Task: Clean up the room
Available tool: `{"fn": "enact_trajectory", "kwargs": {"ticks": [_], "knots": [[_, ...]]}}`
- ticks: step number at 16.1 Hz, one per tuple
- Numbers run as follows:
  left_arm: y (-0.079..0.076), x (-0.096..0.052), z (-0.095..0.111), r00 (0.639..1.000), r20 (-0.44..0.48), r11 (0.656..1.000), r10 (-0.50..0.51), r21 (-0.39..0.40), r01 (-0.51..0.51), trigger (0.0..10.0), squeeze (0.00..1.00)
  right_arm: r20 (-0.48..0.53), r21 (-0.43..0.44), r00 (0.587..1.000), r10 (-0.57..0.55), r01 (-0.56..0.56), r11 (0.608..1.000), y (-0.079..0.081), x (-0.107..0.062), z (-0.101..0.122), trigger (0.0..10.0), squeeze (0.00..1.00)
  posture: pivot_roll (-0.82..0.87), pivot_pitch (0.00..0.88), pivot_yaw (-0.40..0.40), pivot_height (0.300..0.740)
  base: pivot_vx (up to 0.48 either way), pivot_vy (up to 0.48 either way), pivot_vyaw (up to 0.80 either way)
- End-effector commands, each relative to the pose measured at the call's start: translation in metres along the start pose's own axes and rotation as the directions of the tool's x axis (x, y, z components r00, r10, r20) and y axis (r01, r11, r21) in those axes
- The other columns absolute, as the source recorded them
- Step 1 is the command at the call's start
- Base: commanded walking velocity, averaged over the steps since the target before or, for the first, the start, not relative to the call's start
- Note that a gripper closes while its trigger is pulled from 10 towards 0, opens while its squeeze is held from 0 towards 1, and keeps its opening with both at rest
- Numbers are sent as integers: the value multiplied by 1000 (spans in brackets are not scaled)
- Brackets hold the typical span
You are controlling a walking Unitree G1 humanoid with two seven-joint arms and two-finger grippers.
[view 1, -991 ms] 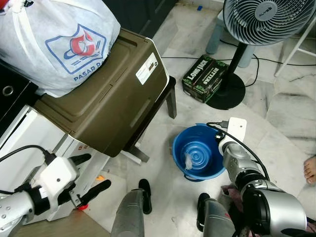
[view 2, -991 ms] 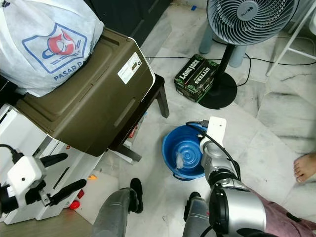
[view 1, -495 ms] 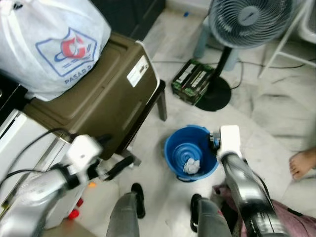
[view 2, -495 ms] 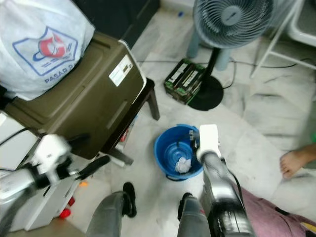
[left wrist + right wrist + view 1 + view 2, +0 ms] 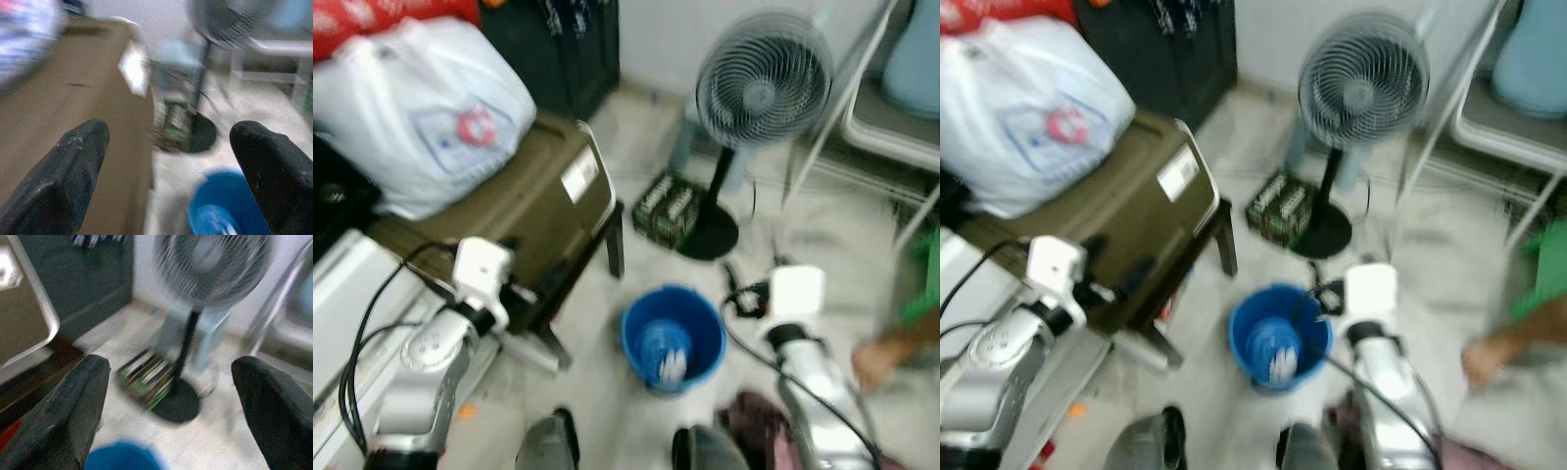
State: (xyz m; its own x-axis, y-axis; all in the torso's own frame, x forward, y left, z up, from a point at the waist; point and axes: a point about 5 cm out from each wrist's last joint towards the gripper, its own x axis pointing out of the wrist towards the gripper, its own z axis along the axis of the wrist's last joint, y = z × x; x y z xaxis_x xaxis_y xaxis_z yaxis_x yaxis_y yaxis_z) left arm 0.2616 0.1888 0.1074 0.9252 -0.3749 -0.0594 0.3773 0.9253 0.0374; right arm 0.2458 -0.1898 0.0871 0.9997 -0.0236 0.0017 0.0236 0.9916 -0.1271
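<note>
Looking down, we see a big brown box (image 5: 514, 211) on a dark stool (image 5: 612, 235), with a fat white bag (image 5: 421, 113) on top. A tall fan (image 5: 759, 93) stands on the floor behind, with a green carton (image 5: 666, 209) by its foot. Between our arms sits the blue bucket (image 5: 674, 335), and a small white scrap (image 5: 673, 368) lies inside it. The picture is blurry. Our left hand (image 5: 171, 171) is spread wide and holds nothing. Our right hand (image 5: 171, 406) is wide and empty too. We think the bucket is light and stiff, maybe slippery, so we would pinch its rim. The scrap looks soft. A bare foot (image 5: 881, 357) shows at the right edge.
</note>
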Motion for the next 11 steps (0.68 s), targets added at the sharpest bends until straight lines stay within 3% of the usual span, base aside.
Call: {"fn": "enact_trajectory", "kwargs": {"ticks": [1,2,4,6,8,9,10,11], "knots": [[9,-3,-1,996,12,996,84,0,-84,10000,0,2,-38,998,-61,61,997,-9,-7,1,10000,1000,-80,4,1,740,0,0,0],[13,-4,-2,988,27,988,151,9,-151,10000,0,-15,-22,991,-135,135,991,-18,-15,1,10000,1000,-90,0,-2,740,0,0,0],[23,-9,-12,963,-1,963,268,41,-268,10000,0,-34,-72,990,-140,137,988,-18,-29,-1,10000,1000,-104,0,-6,740,0,0,0],[30,-17,-17,948,-12,947,319,39,-319,10000,0,-43,-98,990,-137,132,986,-17,-34,0,10000,1000,-113,0,-8,740,0,0,400],[27,-19,-23,951,-18,950,309,48,-308,10000,0,-34,-103,994,-106,102,989,-10,-32,3,10000,1000,-107,0,-7,740,0,0,800],[24,-16,-20,949,-3,948,315,43,-315,10000,0,-24,-96,996,-83,80,992,-7,-27,6,10000,941,-104,0,-8,740,0,0,800],[23,-14,-18,948,4,948,317,39,-317,10000,0,-8,-106,998,-63,62,992,-5,-23,10,10000,0,-103,0,-10,740,0,0,800],[23,-13,-18,949,6,949,315,30,-315,10000,0,-1,-143,999,-44,43,989,-4,-18,13,10000,0,-104,3,-15,740,0,0,800]]}}
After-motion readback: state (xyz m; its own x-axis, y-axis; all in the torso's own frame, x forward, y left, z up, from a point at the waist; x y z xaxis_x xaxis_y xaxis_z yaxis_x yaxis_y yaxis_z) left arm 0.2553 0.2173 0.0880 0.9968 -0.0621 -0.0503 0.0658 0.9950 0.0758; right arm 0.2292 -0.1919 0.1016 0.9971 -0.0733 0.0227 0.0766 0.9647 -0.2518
